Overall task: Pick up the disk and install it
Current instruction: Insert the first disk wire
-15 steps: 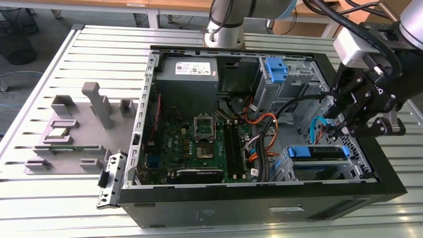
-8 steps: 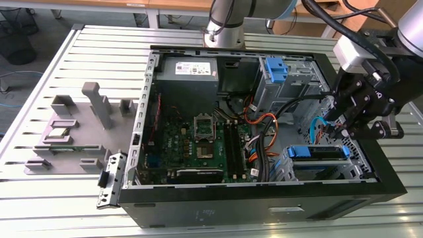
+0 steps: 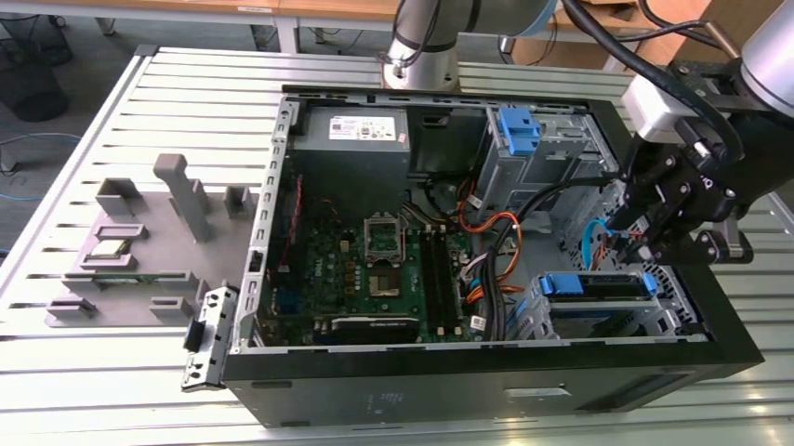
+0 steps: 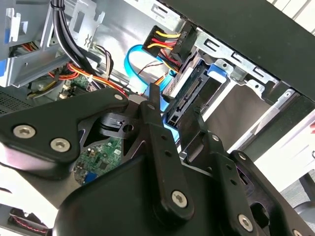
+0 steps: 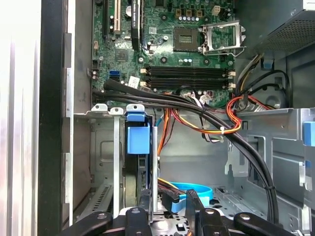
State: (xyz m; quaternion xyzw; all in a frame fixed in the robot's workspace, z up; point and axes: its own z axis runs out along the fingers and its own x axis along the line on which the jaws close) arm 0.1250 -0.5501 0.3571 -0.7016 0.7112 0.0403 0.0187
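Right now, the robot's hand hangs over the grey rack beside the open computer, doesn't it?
No. The exterior view shows the hand over the blue-framed disk inside the open computer, not over the grey rack beside it.

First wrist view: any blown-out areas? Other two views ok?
First wrist view: the strip outside the black computer case wall is blown out white; the green motherboard is evenly lit. Second wrist view: background beyond the case wall is washed white. Exterior view: even light, a soft sheen on the silver slatted metal table.
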